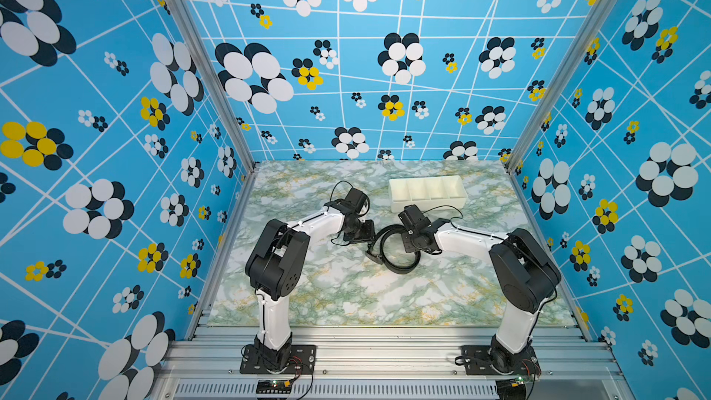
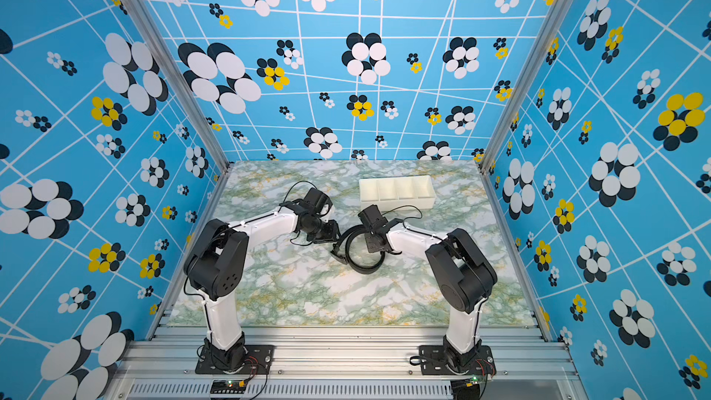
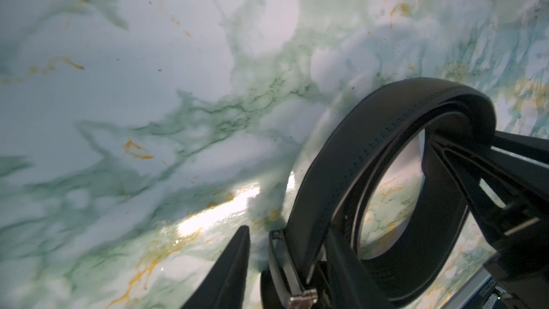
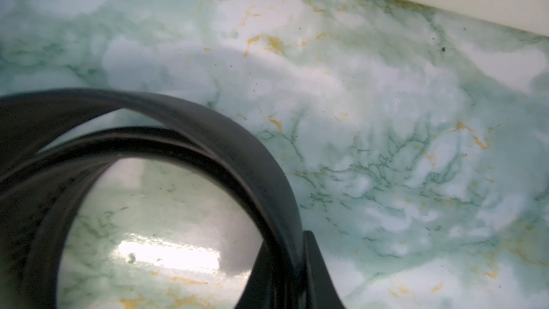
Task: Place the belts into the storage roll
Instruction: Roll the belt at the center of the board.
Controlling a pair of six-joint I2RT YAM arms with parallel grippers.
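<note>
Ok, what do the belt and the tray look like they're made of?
The belt: black leather or a lookalike, satin sheen, stitched row along its edge. Its buckle: likely dark metal, glossy. The tray: cream plastic, probably moulded; smooth, thin walls.

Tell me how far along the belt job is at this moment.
Done: the belt is coiled into a loose ring on the table. In hand: the right gripper is clamped on the coil's wall, while the left gripper stands open at the buckle. Left: lifting the coil into the storage tray, whose four compartments are all empty.
</note>
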